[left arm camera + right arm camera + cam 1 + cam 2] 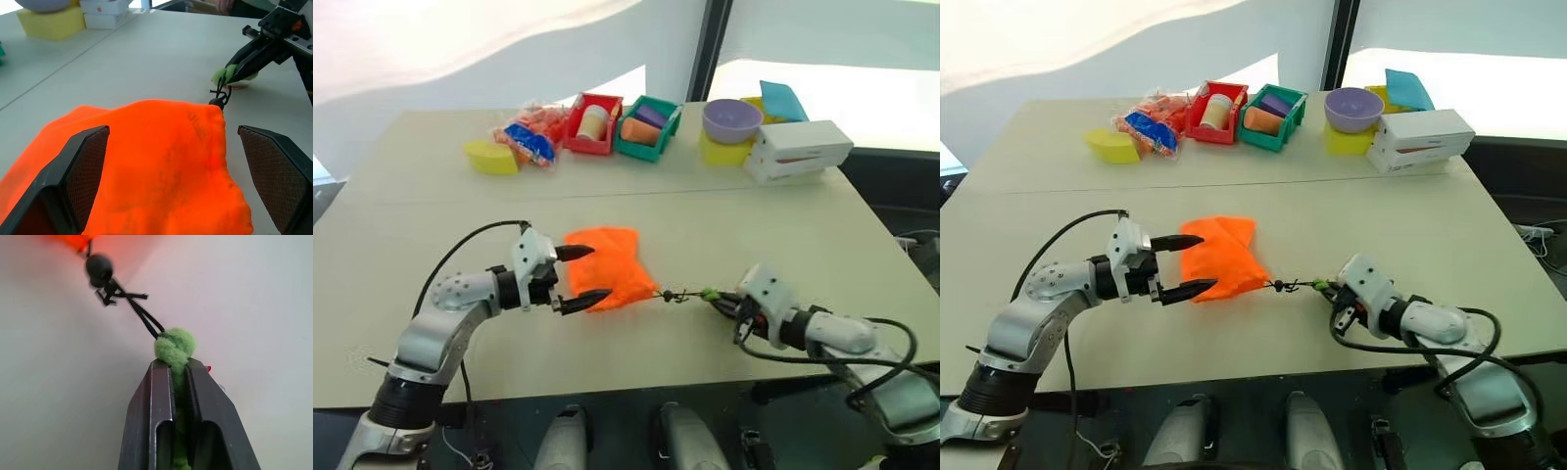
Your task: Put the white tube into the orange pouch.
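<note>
Orange pouch (607,266), soft rumpled fabric, black cord; green ring (175,346) pinched

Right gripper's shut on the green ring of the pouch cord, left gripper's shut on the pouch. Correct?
Not quite. The left gripper is open, its fingers either side of the orange pouch, as the left wrist view shows. The right gripper is shut on the green ring.

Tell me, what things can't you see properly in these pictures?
- White tube: partly hidden in the red bin.
- Orange pouch: its mouth and inside are hidden by its own fabric; the left wrist view cuts off its near end.
- Lime-green ring: partly hidden between the right gripper fingers shut on it.
- Red bin and green bin: other contents too small to name.
</note>
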You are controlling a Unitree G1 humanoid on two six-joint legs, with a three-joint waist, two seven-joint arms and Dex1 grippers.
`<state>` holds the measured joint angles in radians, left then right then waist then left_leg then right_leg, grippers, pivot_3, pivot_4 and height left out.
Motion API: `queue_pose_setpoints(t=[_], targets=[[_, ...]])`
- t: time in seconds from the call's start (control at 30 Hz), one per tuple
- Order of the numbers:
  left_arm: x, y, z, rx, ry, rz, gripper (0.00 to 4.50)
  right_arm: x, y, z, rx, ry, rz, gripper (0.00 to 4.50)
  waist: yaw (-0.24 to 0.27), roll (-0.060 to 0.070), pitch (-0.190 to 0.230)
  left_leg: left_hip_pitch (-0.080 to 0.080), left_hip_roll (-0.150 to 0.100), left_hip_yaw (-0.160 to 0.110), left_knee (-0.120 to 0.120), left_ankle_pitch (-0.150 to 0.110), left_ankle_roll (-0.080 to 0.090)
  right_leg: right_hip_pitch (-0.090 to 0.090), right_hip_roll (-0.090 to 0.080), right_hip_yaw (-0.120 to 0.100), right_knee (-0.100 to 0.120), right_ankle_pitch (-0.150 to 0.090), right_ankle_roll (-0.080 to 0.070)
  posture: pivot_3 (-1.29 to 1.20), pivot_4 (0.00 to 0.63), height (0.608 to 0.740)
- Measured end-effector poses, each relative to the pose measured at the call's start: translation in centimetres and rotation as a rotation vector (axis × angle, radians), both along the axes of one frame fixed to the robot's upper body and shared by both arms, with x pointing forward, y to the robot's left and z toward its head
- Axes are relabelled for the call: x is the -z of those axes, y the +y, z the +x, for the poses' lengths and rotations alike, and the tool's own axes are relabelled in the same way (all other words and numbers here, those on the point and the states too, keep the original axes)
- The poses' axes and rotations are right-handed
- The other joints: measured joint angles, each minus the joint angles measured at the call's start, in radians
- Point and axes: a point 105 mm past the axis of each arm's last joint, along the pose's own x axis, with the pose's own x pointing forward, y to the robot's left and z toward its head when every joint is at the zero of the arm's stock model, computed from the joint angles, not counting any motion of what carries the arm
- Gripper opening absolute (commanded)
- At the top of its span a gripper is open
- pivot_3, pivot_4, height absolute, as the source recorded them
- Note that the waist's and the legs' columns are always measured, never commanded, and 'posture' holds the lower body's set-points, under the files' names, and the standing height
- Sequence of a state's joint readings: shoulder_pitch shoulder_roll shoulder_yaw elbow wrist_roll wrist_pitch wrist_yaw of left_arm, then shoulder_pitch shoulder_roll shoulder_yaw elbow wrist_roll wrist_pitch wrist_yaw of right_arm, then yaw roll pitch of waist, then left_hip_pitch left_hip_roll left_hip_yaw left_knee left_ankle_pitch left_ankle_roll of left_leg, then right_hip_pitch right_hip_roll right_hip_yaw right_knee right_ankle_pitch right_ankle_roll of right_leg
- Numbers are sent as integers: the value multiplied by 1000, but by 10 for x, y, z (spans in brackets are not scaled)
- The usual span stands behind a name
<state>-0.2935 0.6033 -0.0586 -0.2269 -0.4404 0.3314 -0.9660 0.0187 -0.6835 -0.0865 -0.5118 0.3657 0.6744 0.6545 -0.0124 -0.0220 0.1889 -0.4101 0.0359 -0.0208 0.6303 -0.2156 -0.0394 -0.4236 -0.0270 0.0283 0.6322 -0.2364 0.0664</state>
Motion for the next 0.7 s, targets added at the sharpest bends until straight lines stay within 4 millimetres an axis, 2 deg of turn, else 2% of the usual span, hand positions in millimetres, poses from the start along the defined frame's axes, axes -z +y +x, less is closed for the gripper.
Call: queue_pose_setpoints(t=[0.07,0.27,0.43,0.53,0.7], targets=[[-2,-3,2,18,-19,7,4500,-3,-1,-1,14,13,72,15,-1,0,0,0,0,0,-1,0,0,0,0,0,0,0,0,0,150,740],[-3,-16,4,91,-93,68,4500,-9,0,-4,11,25,146,15,2,0,0,0,0,0,0,0,0,0,0,0,0,0,0,0,150,740],[-10,-39,5,178,-351,182,4500,-14,7,-6,-15,24,194,15,2,0,0,0,0,0,0,0,0,0,0,0,0,0,0,0,150,740],[-7,-52,3,232,-506,255,4500,-16,10,-6,-19,23,214,15,0,0,0,0,0,0,0,0,0,0,0,0,0,0,0,0,150,740],[-2,-62,4,246,-515,227,4500,-20,12,-9,-18,24,270,15,1,0,0,0,0,0,0,0,0,0,0,0,0,0,0,0,150,740]])
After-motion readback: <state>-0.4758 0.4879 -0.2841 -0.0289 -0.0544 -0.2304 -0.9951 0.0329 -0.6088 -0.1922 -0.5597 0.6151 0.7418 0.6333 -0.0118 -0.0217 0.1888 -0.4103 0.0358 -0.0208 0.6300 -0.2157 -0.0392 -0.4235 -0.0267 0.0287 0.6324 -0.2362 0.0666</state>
